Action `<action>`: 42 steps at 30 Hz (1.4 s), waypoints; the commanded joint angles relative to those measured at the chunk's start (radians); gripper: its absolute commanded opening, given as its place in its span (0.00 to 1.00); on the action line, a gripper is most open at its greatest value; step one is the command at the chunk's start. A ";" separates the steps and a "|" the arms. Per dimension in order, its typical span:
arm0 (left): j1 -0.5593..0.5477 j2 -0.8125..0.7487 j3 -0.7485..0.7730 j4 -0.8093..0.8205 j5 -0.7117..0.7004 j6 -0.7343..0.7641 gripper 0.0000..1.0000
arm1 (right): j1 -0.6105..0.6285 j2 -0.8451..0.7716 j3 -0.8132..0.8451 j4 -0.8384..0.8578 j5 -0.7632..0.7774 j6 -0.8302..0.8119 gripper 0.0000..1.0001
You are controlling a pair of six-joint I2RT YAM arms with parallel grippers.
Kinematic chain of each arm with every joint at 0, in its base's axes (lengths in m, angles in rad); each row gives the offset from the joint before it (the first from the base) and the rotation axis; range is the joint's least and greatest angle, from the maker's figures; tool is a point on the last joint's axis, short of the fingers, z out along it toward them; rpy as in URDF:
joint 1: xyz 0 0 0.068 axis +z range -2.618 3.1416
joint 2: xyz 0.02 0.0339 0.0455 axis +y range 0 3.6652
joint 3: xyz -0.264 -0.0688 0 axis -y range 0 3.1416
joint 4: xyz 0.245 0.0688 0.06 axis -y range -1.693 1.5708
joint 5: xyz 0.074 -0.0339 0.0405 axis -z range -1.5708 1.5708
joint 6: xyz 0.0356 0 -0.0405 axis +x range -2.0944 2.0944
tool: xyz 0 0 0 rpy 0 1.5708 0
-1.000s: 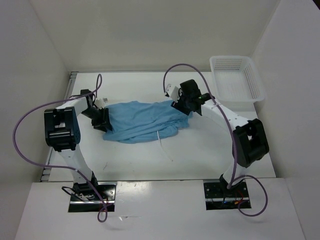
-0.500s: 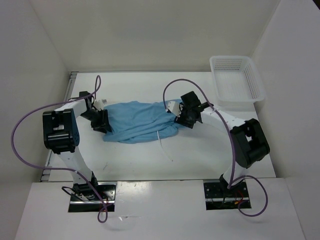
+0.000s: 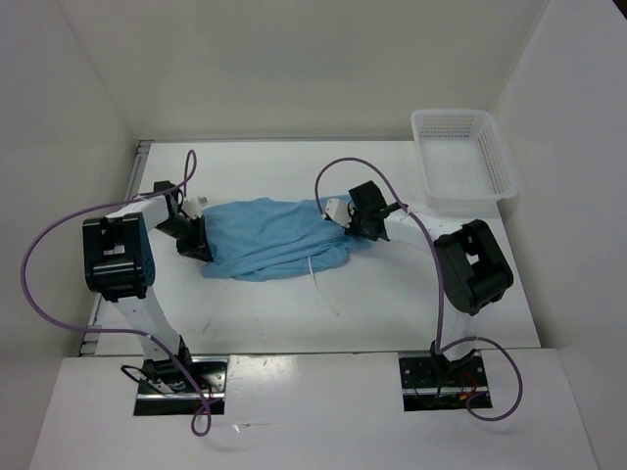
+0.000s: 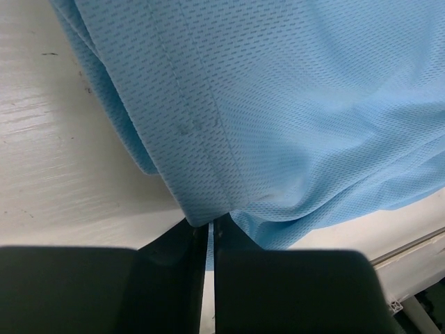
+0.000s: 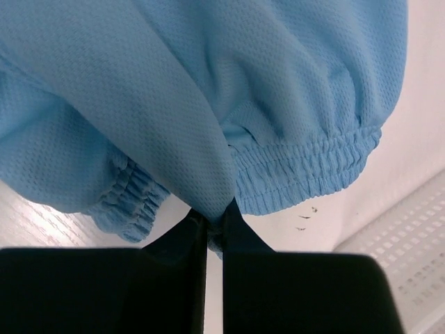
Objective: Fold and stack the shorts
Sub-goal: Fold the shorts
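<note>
1. Near edge: both my arm bases sit at the near edge of the table [image 3: 392, 304].

2. Ahead of the bases, a thin white drawstring [image 3: 319, 282] trails from the shorts toward me across the bare white surface.

3. The light blue shorts [image 3: 274, 235] lie bunched on the middle of the table. They are drawn out sideways between my two grippers.

4. Left gripper [image 3: 196, 240]: it is at the left end of the shorts. In the left wrist view its fingers [image 4: 174, 254] are drawn almost fully together, with only a narrow slit between them. A folded edge of the mesh cloth is pinched at their tips. Beyond the pinch the cloth spreads away over the table.

5. Right gripper [image 3: 358, 223]: it is at the right end of the shorts. In the right wrist view it is likewise clamped nearly closed on a fold of blue cloth. The gathered elastic waistband [image 5: 306, 167] is just beside the pinch (the fold itself is plain cloth, not the elastic).

6. Far right corner: a white plastic mesh basket [image 3: 506, 168] stands well apart from the shorts. I can make out nothing inside it.
</note>
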 commanded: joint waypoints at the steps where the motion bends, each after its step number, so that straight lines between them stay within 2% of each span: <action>1: 0.003 0.022 -0.019 -0.015 0.017 0.007 0.07 | 0.001 -0.003 0.058 0.045 0.024 -0.013 0.01; 5: 0.012 0.034 0.012 -0.024 0.017 0.007 0.00 | 0.001 -0.073 0.137 -0.062 -0.008 -0.033 0.00; 11: 0.021 0.043 0.021 -0.024 -0.005 0.007 0.00 | -0.008 -0.224 0.213 -0.249 -0.132 -0.124 0.00; 19: 0.021 0.043 0.003 -0.024 -0.031 0.007 0.00 | -0.008 -0.281 0.063 -0.295 -0.212 -0.194 0.00; 24: 0.021 0.063 0.003 -0.024 -0.049 0.007 0.00 | 0.024 -0.342 -0.093 -0.283 -0.263 -0.212 0.02; 25: 0.021 0.063 0.003 -0.024 -0.049 0.007 0.00 | 0.024 -0.342 -0.119 -0.273 -0.254 -0.212 0.04; 26: 0.021 0.063 0.003 -0.024 -0.049 0.007 0.00 | 0.024 -0.342 -0.160 -0.244 -0.238 -0.212 0.14; 28: 0.021 0.074 0.012 -0.024 -0.058 0.007 0.00 | 0.024 -0.328 -0.175 -0.207 -0.200 -0.157 0.23; 29: 0.021 0.074 0.012 -0.024 -0.058 0.007 0.00 | 0.024 -0.316 -0.166 -0.196 -0.200 -0.137 0.39; 32: 0.021 0.074 0.012 -0.024 -0.068 0.007 0.00 | -0.025 -0.316 -0.088 -0.183 -0.246 -0.025 0.74; 35: 0.021 0.083 0.012 -0.024 -0.068 0.007 0.07 | -0.069 -0.380 -0.006 -0.193 -0.320 0.111 0.77; 37: 0.021 0.083 0.012 -0.024 -0.068 0.007 0.16 | -0.089 -0.443 0.026 -0.205 -0.364 0.206 0.82; 40: 0.021 0.065 0.012 -0.015 -0.058 0.007 0.21 | -0.128 -0.482 0.060 -0.251 -0.473 0.471 0.82; 42: 0.021 0.065 0.012 -0.015 -0.058 0.007 0.22 | -0.158 -0.468 0.060 -0.262 -0.539 0.593 0.83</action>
